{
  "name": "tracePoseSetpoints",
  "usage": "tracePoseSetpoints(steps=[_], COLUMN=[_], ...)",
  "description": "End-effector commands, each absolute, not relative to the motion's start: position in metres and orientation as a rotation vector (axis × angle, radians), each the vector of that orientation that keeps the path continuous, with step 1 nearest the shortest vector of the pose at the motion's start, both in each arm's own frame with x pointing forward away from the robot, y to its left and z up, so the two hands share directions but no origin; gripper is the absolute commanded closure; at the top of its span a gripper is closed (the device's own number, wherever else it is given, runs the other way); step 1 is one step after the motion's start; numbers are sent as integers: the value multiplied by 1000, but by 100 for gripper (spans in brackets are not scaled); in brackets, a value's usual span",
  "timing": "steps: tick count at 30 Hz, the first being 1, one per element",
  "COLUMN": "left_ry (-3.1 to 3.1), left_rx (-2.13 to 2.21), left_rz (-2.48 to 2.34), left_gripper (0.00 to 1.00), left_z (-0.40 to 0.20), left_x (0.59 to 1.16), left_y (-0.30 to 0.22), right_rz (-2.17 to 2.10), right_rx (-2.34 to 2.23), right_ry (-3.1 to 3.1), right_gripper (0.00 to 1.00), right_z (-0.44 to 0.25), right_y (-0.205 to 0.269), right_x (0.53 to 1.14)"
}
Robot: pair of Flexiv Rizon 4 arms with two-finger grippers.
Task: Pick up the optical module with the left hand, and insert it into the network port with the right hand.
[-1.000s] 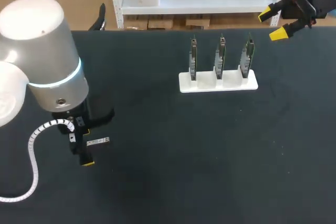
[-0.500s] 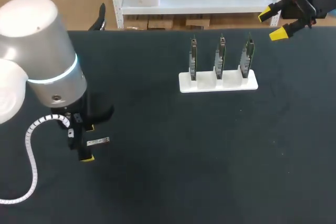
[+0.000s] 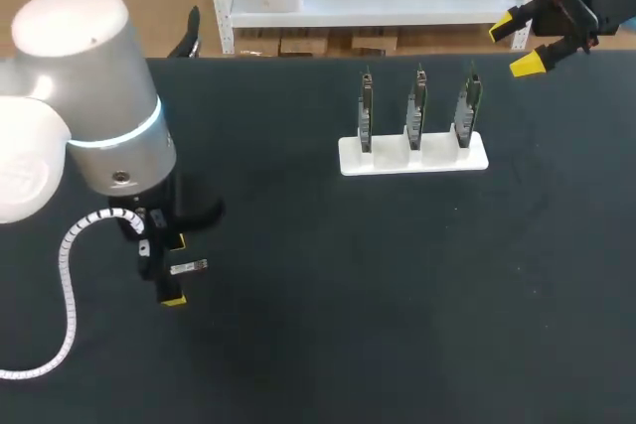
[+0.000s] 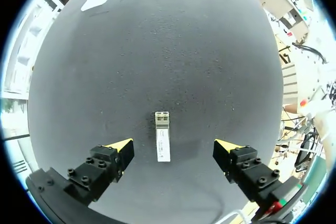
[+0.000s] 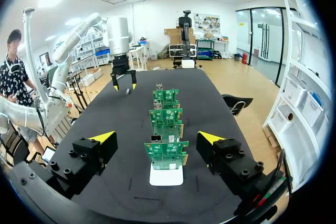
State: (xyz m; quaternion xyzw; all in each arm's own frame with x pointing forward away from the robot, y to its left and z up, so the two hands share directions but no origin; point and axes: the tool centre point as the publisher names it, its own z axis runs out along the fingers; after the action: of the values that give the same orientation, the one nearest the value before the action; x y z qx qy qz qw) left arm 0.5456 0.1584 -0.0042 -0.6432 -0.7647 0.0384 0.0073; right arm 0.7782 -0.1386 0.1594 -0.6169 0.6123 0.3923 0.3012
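In the head view, the left arm (image 3: 94, 116) covers part of the left end effector (image 3: 174, 271); its black fingers and yellow tips show. The optical module (image 3: 186, 267) beside them is too small for detail. In the right wrist view, the nearest circuit board (image 5: 166, 153) hides much of the two behind.

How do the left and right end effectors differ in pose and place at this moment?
The left end effector points straight down at the table; the right end effector looks roughly level along it. The left straddles the optical module, which lies flat and untouched; the right straddles nothing. The left is at the front left, the right at the far right edge. Both are open, holding nothing.
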Motion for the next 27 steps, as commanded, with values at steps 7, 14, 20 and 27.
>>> tracePoseSetpoints(steps=[7, 14, 20, 27], left_ry=[-2329, -2339, -2301, -2333], left_rx=[-2024, -2011, -2002, -1979], left_rz=[97, 87, 41, 39], left_gripper=[0, 0, 0, 0], left_z=[-10, -10, -10, -11], left_x=[543, 543, 542, 543], left_y=[150, 155, 160, 162], right_rz=[1032, 1032, 1032, 1032], right_rx=[-1634, -1634, -1634, -1634], right_ry=[1625, 1625, 1625, 1625], right_gripper=[0, 0, 0, 0], right_z=[159, 159, 159, 159], right_y=[-138, -138, -138, -138], right_x=[775, 775, 775, 775])
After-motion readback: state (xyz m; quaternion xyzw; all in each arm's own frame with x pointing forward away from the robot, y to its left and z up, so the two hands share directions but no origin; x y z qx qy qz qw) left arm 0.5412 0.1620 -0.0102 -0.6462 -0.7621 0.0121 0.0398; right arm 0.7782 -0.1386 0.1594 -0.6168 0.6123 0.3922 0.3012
